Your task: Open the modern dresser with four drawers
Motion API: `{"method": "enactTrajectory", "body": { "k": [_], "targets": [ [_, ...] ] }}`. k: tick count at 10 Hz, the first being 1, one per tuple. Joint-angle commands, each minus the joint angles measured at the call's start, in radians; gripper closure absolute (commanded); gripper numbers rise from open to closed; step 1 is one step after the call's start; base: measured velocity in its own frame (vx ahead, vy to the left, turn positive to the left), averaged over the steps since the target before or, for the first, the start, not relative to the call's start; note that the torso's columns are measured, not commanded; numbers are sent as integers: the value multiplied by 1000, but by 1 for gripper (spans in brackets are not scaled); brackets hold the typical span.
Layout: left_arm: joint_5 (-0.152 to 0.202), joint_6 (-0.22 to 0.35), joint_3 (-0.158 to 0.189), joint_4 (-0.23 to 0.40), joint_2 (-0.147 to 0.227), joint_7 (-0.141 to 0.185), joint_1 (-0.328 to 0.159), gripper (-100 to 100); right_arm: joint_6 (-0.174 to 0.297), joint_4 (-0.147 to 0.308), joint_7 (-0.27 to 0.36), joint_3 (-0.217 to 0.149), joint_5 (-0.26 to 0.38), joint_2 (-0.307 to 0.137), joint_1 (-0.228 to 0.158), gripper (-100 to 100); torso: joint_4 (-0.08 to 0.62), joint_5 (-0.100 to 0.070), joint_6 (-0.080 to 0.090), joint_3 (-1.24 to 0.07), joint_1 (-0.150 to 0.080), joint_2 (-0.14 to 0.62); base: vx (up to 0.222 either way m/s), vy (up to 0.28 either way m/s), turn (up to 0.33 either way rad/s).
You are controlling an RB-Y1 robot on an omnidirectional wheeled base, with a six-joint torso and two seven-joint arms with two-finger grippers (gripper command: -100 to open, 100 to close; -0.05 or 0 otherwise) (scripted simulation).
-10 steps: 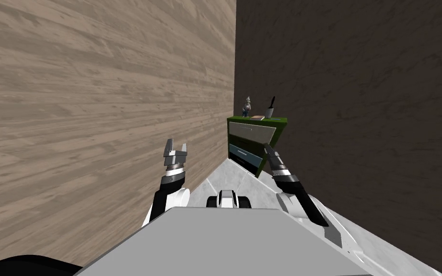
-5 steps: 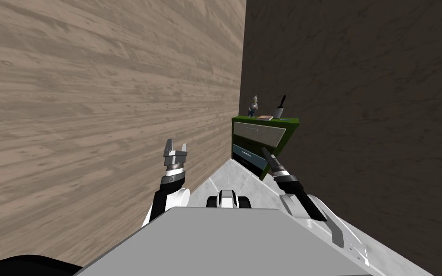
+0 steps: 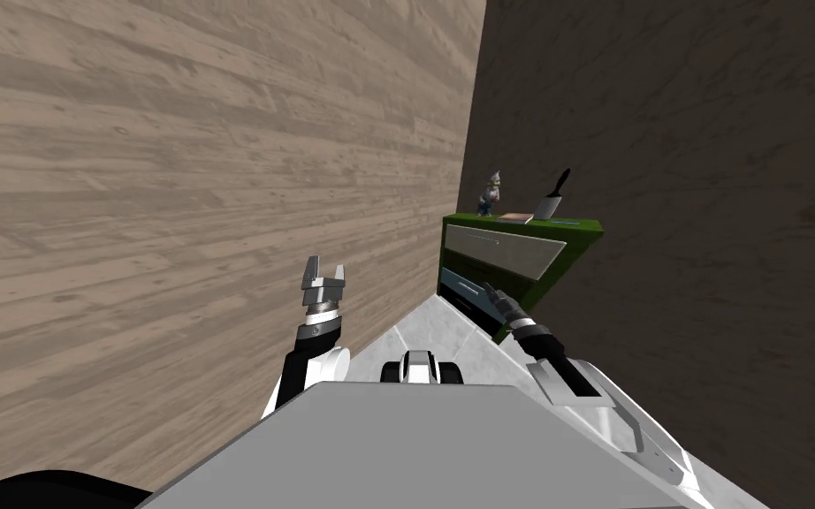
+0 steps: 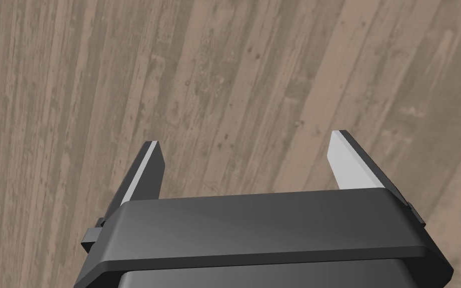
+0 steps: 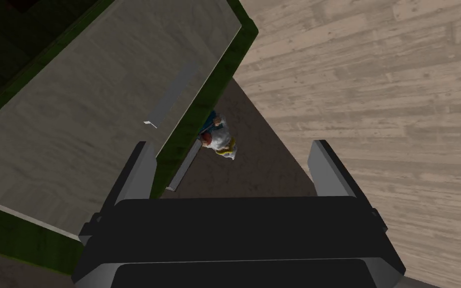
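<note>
Dresser [image 3: 576, 254] [image 5: 209, 95], green with pale, blue and dark drawer fronts, stands in the corner where the wood wall [image 3: 176, 194] meets the dark wall [image 3: 706, 159]. A figurine [image 3: 489, 193] [image 5: 218, 140], a book [image 3: 515, 217] and a cup [image 3: 547, 208] with a brush sit on its top. Right fingers [image 3: 491, 290] [image 5: 137, 172] are spread wide and hold nothing, tips still short of the dresser, touching no drawer front. Left fingers [image 3: 312, 269] [image 4: 349, 162] are likewise apart and empty, raised toward the wood wall, well apart from the dresser.
</note>
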Motion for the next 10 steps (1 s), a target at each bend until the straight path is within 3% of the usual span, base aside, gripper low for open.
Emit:
{"method": "enactTrajectory", "body": {
  "k": [1, 4, 6, 7, 8, 9, 10],
  "targets": [
    [0, 0, 0, 0, 0, 0, 0, 0, 57, 69, 40, -17, 23, -65, -11, -100, 0, 0, 1, 0, -2, 1, 35, 57, 195],
    [0, 0, 0, 0, 0, 0, 0, 0, 91, 124, 67, -25, 41, -99, -16, -100, 0, 0, 0, 1, -2, 1, 26, 37, 127],
    [0, 0, 0, 0, 0, 0, 0, 0, 157, 202, 121, -41, 77, -165, -27, -100, 0, 0, 0, 0, 0, 0, 42, 65, 255],
    [0, 0, 0, 0, 0, 0, 0, 0, 160, 217, 121, -41, 77, -171, -27, -100, 0, 1, 0, 0, 1, 0, 40, 54, 102],
    [0, 0, 0, 0, 0, 0, 0, 0, 196, 249, 148, -49, 95, -208, -33, -100, 0, 0, 1, 0, -1, 1, 36, 58, 174],
    [0, 0, 0, 0, 0, 0, 0, 0, 196, 266, 148, -49, 95, -208, -33, -100, 0, 0, 0, 1, -1, 1, 30, 38, 98],
    [0, 0, 0, 0, 0, 0, 0, 0, 231, 291, 175, -57, 114, -244, -40, -100, 0, 0, 1, 1, -2, 2, 29, 37, 202]
  ]
}}
